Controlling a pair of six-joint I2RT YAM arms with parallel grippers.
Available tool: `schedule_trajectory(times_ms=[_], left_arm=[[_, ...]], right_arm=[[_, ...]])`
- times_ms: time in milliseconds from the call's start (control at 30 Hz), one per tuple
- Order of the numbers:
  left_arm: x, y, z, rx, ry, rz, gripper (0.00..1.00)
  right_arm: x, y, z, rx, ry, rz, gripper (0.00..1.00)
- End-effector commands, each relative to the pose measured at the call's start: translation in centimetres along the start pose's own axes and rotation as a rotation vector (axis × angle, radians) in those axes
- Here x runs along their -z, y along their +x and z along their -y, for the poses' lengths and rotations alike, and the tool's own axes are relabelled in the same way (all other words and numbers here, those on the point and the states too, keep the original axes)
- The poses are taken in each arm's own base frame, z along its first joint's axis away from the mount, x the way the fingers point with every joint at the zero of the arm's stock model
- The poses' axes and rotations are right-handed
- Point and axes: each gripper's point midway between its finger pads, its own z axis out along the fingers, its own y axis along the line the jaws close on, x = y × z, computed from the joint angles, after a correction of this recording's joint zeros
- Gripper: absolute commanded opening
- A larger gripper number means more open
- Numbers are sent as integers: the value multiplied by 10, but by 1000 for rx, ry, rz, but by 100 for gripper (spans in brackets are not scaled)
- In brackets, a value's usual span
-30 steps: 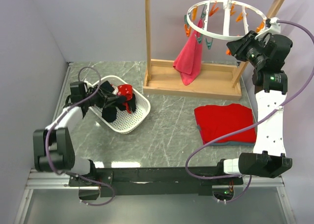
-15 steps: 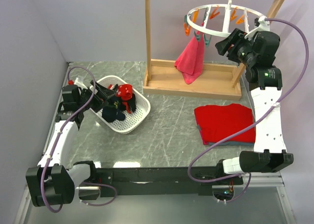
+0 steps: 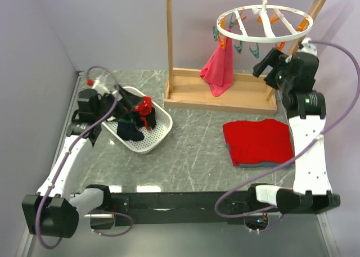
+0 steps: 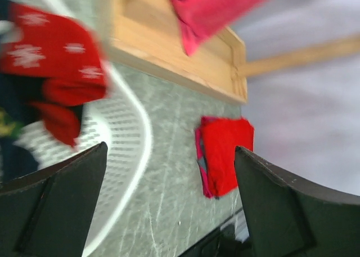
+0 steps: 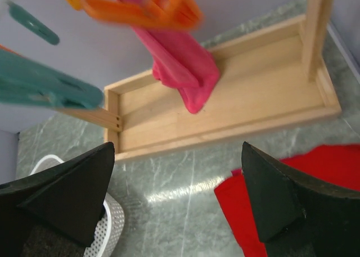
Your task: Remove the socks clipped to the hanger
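I see a grey marbled worktop [image 3: 191, 156] with a white mesh basket [image 3: 163, 125] on its left side. At the back stands a wooden rack frame [image 3: 219, 99], and a pink towel [image 3: 218, 68] hangs down to its base tray. A folded red cloth [image 3: 259, 141] lies flat on the right, apart from the rack.

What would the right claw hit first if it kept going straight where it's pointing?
Probably the wooden rack base, near its front rim. The open right claw aims down there, just under the pink towel, though depth is unclear.
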Motion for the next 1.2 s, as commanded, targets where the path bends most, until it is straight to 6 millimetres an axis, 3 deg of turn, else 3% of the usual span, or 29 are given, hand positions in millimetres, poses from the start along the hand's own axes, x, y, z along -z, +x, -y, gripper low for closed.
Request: schedule_trajectory(times_ms=[0, 33, 167, 233, 333, 367, 400, 433, 467, 500, 533, 567, 600, 633, 667, 700, 733, 767, 800, 833, 867, 900, 933, 967, 1000, 1067, 1100, 1133, 1167], left_arm=[[-15, 7, 71, -151, 174, 0, 99], [-19, 25, 86, -168, 215, -45, 99], [-32, 66, 119, -202, 298, -133, 99], [-29, 94, 138, -230, 364, -178, 99], [-15, 128, 161, -269, 483, -213, 99], [-13, 141, 156, -280, 494, -234, 99], [-8, 146, 162, -290, 530, -227, 99], [6, 154, 170, -299, 574, -232, 99], [8, 164, 157, -297, 561, -238, 99], [15, 167, 155, -296, 577, -230, 99], [34, 161, 164, -293, 638, -185, 99], [35, 170, 143, -270, 609, -186, 98], [41, 170, 137, -258, 615, -168, 98], [62, 158, 143, -243, 671, -104, 98], [61, 170, 120, -223, 643, -117, 98], [66, 169, 113, -207, 646, -91, 97], [83, 162, 114, -195, 696, -44, 97], [82, 172, 96, -167, 682, -55, 97], [84, 171, 90, -154, 683, -30, 96], [96, 166, 90, -142, 721, 5, 96], [92, 175, 74, -120, 697, -9, 96], [93, 174, 68, -105, 694, 13, 97], [103, 169, 68, -90, 730, 52, 96], [99, 176, 55, -67, 715, 46, 96], [99, 176, 50, -56, 711, 57, 96], [104, 171, 43, -18, 723, 102, 96], [103, 171, 39, -13, 707, 107, 96], [108, 169, 37, -2, 735, 134, 96], [106, 170, 32, 9, 726, 141, 96]], right_arm=[[33, 13, 23, -32, 87, 31, 100], [39, 16, 25, -34, 91, 34, 100], [68, 37, 27, -40, 51, 16, 100], [69, 66, 18, -24, -8, -49, 100], [79, 110, -9, -15, -171, -135, 100], [91, 118, -34, -33, -295, -149, 100], [88, 145, -40, -34, -338, -211, 100], [91, 156, -49, -40, -389, -235, 100], [99, 157, -69, -70, -490, -226, 100], [103, 187, -80, -57, -554, -294, 100], [106, 197, -88, -64, -593, -303, 100], [114, 194, -106, -96, -677, -265, 100], [116, 224, -110, -84, -709, -317, 100], [119, 235, -117, -90, -747, -324, 100], [124, 230, -131, -130, -819, -276, 100], [114, 259, -122, -126, -788, -306, 100], [124, 269, -131, -133, -839, -301, 100], [127, 265, -137, -167, -875, -252, 100], [122, 290, -128, -159, -856, -266, 100], [123, 291, -126, -177, -852, -229, 100], [125, 286, -128, -222, -877, -182, 100], [119, 302, -116, -227, -851, -188, 100], [115, 298, -110, -261, -828, -151, 100], [114, 297, -105, -297, -818, -139, 100], [107, 309, -93, -296, -781, -143, 100], [99, 309, -72, -330, -707, -106, 100], [93, 322, -57, -327, -659, -111, 100], [94, 317, -48, -365, -653, -81, 100], [88, 330, -33, -373, -595, -104, 100]])
